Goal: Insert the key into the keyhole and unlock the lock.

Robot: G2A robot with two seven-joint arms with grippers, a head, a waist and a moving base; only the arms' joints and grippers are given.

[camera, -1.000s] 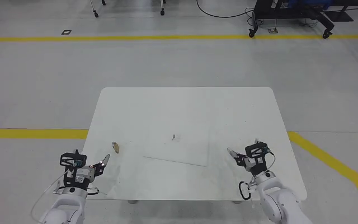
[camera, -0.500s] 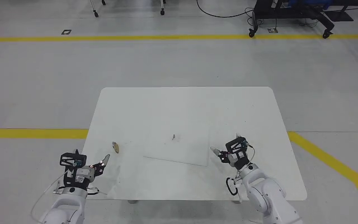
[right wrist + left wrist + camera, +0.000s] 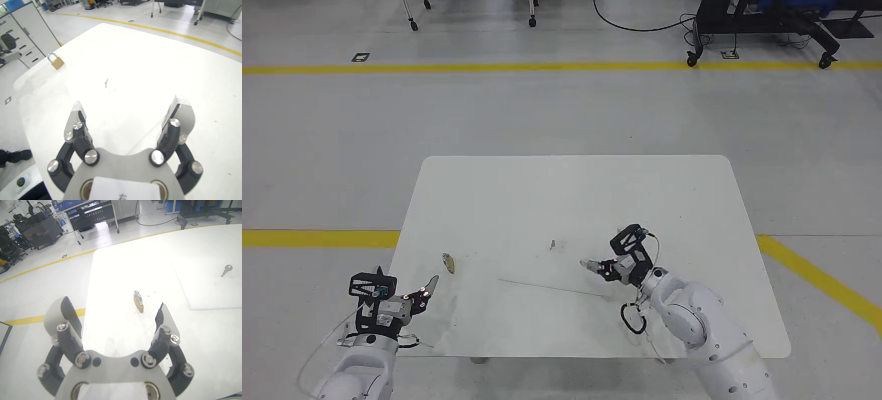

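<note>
1. the right gripper (image 3: 599,266) hung over the table (image 3: 542,190) with its two fingers spread wide apart and nothing between them; the right wrist view showed the same wide gap at the gripper (image 3: 128,103), with bare table top under it.
2. the key (image 3: 553,244) lay flat on the table just left of and slightly farther than that gripper, close to it but not touching; in the right wrist view the key (image 3: 106,83) sat ahead of the open fingers.
3. the key rested on a thin white sheet (image 3: 572,272) spread over the middle of the table, and the left wrist view showed the key (image 3: 226,270) inside the sheet's edge (image 3: 181,287).
4. the left gripper (image 3: 412,292) sat at the near left corner of the table, its fingers also wide open and holding nothing; from its wrist camera the gripper (image 3: 113,303) had one finger over the floor and the other over the table (image 3: 132,262).
5. the lock (image 3: 449,263) sat on the left part of the table, a little beyond the left gripper and well apart from the key, off the sheet.
6. the lock (image 3: 139,301) had a brass-coloured body and a silver shackle; the right wrist view showed the lock (image 3: 56,61) near the table's left edge with both shackle legs in the body.
7. a yellow line (image 3: 542,68) ran across the floor beyond the table.
</note>
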